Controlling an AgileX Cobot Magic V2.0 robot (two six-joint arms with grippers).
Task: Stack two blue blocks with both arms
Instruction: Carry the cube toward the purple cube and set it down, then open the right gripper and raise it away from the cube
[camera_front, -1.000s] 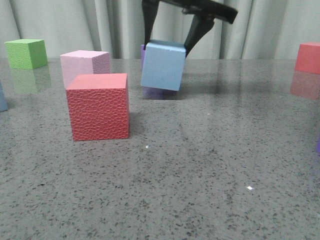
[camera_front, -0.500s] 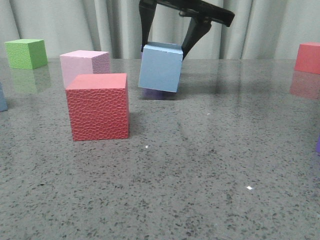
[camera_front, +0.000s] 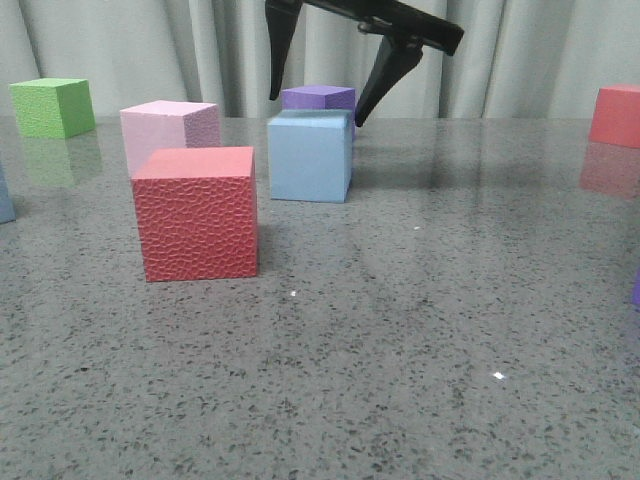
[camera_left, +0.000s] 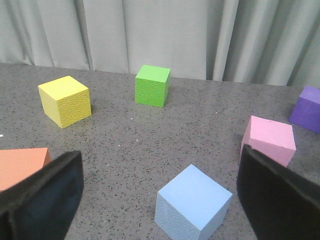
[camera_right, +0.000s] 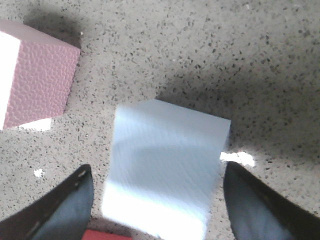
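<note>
One blue block (camera_front: 310, 158) rests flat on the table, in front of a purple cube (camera_front: 320, 97). My right gripper (camera_front: 316, 110) hangs just above it, open, with its black fingers (camera_front: 385, 75) spread wider than the block. In the right wrist view the block (camera_right: 165, 170) lies between the open gripper (camera_right: 159, 167) fingers without touching them. The second blue block (camera_left: 192, 202) sits on the table well below and ahead of my open, empty left gripper (camera_left: 159, 160). In the front view only a sliver of it (camera_front: 4, 195) shows at the left edge.
A red cube (camera_front: 197, 212) and a pink cube (camera_front: 170, 135) stand left of the first blue block. A green cube (camera_front: 52, 106) is at the back left, another red cube (camera_front: 617, 115) at the far right. A yellow cube (camera_left: 65, 100) and an orange cube (camera_left: 22, 167) show in the left wrist view.
The right gripper held the blue block tilted above the table. It has set it down flat, opened and let go. The purple cube behind now shows.
</note>
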